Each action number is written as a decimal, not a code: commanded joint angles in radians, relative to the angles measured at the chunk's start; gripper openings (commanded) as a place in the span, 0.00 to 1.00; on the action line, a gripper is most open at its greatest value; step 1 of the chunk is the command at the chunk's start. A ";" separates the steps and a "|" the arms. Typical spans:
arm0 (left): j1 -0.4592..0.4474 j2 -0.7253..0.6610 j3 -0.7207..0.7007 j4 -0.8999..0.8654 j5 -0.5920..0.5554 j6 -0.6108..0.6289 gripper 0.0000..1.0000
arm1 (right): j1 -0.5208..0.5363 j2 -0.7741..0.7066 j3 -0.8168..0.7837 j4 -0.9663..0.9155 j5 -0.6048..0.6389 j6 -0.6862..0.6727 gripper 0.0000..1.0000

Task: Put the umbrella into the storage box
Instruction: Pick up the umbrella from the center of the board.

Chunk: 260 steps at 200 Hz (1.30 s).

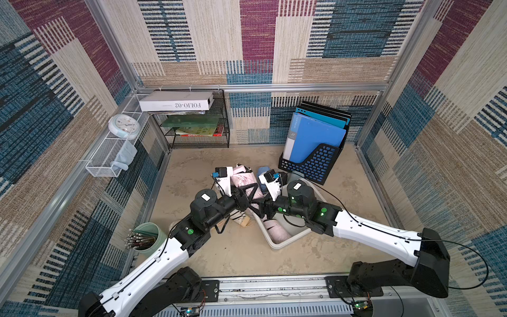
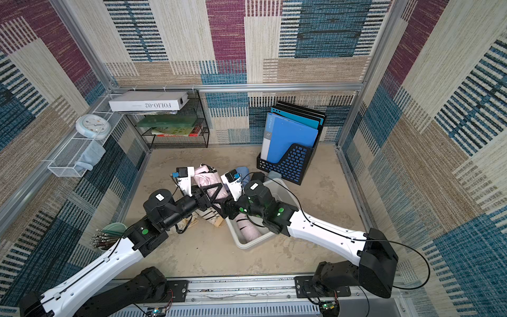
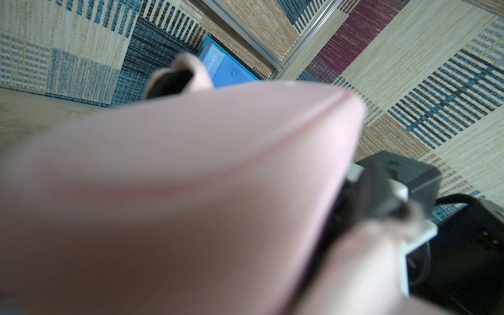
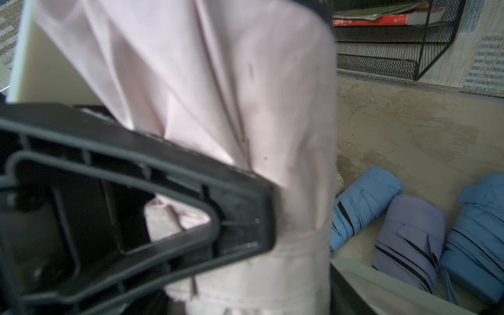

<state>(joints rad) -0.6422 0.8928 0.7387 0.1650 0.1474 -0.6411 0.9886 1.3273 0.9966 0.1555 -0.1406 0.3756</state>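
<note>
A folded pale pink umbrella (image 1: 245, 179) is held tilted above the floor, just behind the storage box (image 1: 285, 243), an off-white tub. My left gripper (image 1: 248, 196) is half open around it; one of its black fingers (image 4: 231, 191) presses against the pink fabric (image 4: 245, 95). That fabric fills the left wrist view (image 3: 191, 191). My right gripper (image 1: 258, 208) meets it from the box side, with the umbrella between its jaws; whether they grip does not show. Another pink umbrella (image 1: 277, 230) lies inside the box.
A striped umbrella (image 1: 238, 216) lies on the floor left of the box. Blue (image 4: 362, 201) and lilac (image 4: 409, 237) folded umbrellas lie behind it. A black lattice file holder (image 1: 312, 164), a mesh shelf (image 1: 197, 129), a green pen cup (image 1: 146, 236) and a white wire basket (image 1: 107, 162) stand around.
</note>
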 commanded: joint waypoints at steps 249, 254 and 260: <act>-0.003 -0.097 -0.094 -0.353 -0.029 -0.500 0.99 | -0.090 -0.107 0.021 -0.431 0.194 0.034 0.27; -0.003 -0.085 -0.098 -0.348 -0.012 -0.526 0.99 | -0.100 -0.118 0.023 -0.473 0.188 0.025 0.28; -0.006 -0.069 -0.103 -0.342 0.009 -0.546 0.98 | -0.110 -0.134 0.023 -0.511 0.179 0.016 0.28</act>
<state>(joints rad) -0.6434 0.7853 0.6540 -0.1524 0.0792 -1.0370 0.9073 1.2411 1.0042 -0.1452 0.0448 0.4583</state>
